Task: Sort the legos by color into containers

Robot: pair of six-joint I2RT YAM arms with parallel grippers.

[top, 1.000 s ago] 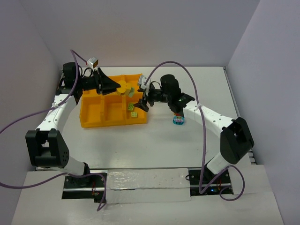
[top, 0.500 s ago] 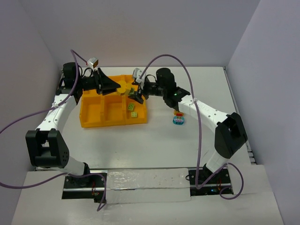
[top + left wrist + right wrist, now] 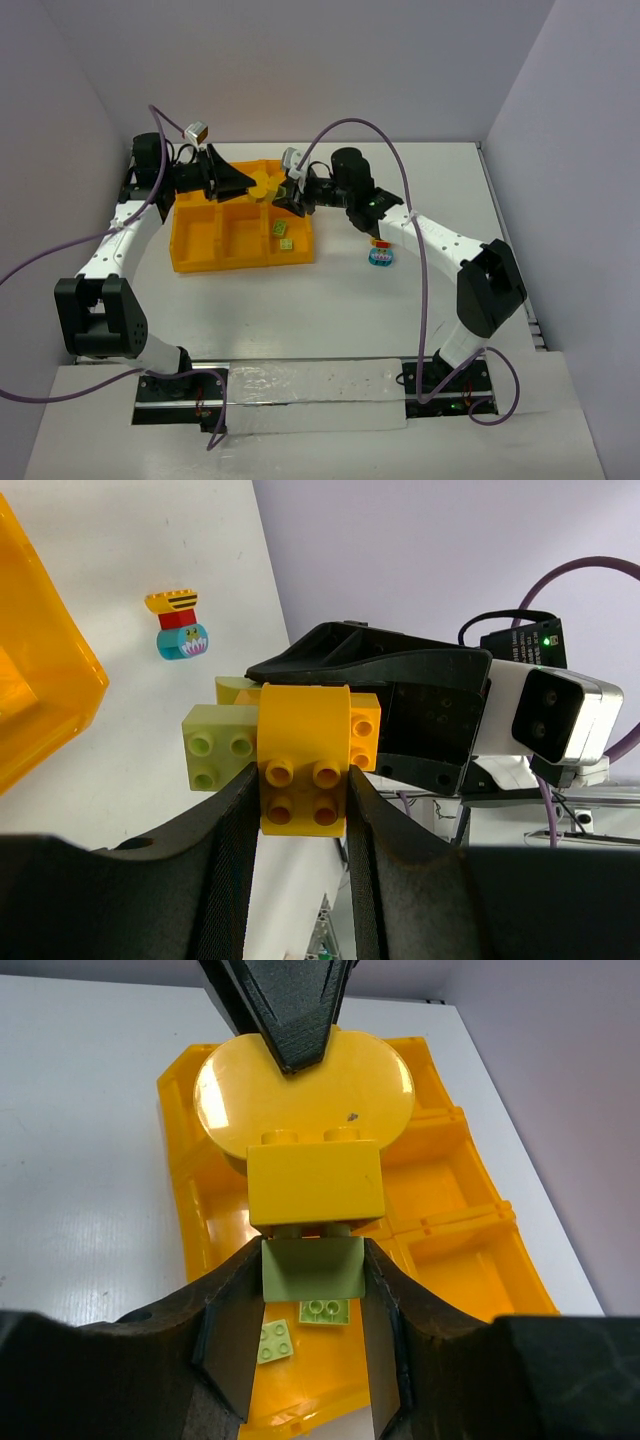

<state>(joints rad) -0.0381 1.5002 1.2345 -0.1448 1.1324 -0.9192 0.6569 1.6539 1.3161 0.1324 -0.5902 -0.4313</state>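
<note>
Above the orange-yellow tray's (image 3: 200,262) containers, my left gripper (image 3: 245,185) is shut on a yellow lego (image 3: 305,760). A lime green lego (image 3: 220,745) is stuck to its side and a round yellow piece (image 3: 300,1085) is part of the same stack. My right gripper (image 3: 285,195) meets it from the right. Its pads press both sides of the lime green lego (image 3: 312,1268), just under the yellow brick (image 3: 315,1182). Two loose lime legos (image 3: 322,1310) (image 3: 274,1341) lie in the tray's near right compartment (image 3: 285,243).
A small stack of yellow, red and light blue pieces (image 3: 380,252) stands on the white table to the right of the tray, also seen in the left wrist view (image 3: 180,625). Grey walls close the table at the back and both sides.
My right arm has swung left from above the tray's right edge to the held stack, and its jaws have closed in on the lime green lego. The left arm has stayed still.
</note>
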